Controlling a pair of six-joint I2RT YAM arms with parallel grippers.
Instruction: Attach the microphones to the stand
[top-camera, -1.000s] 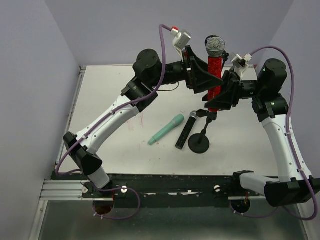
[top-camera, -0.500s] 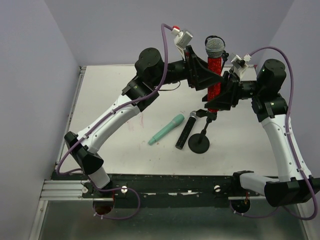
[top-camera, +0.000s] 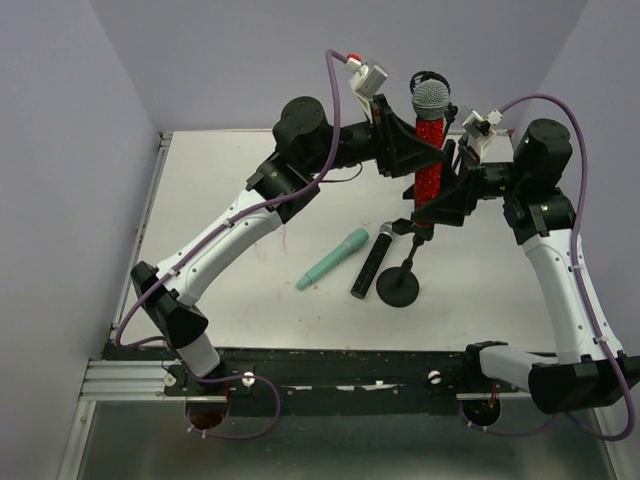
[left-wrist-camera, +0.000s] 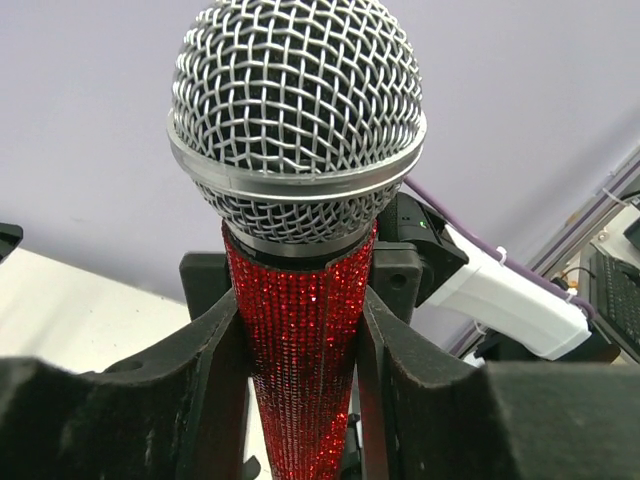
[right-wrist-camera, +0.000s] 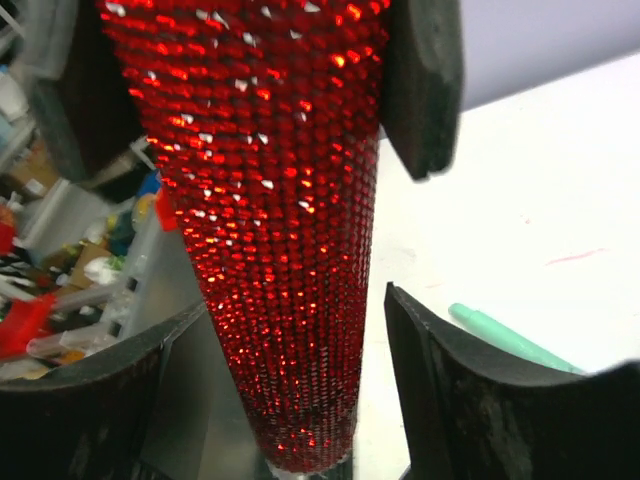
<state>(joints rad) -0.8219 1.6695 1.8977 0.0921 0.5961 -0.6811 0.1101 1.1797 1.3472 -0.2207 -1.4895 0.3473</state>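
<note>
The red microphone (top-camera: 429, 150) stands upright, tail pointing to 6 o'clock at the stand (top-camera: 399, 290) right below, with the left tool (left-wrist-camera: 300, 340) pinching it and the right tool (right-wrist-camera: 295, 335) spread loosely around it.

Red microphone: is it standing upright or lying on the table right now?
Upright: the red microphone stands vertical with its mesh head on top, and the left gripper is pressed against both sides of its body.
</note>
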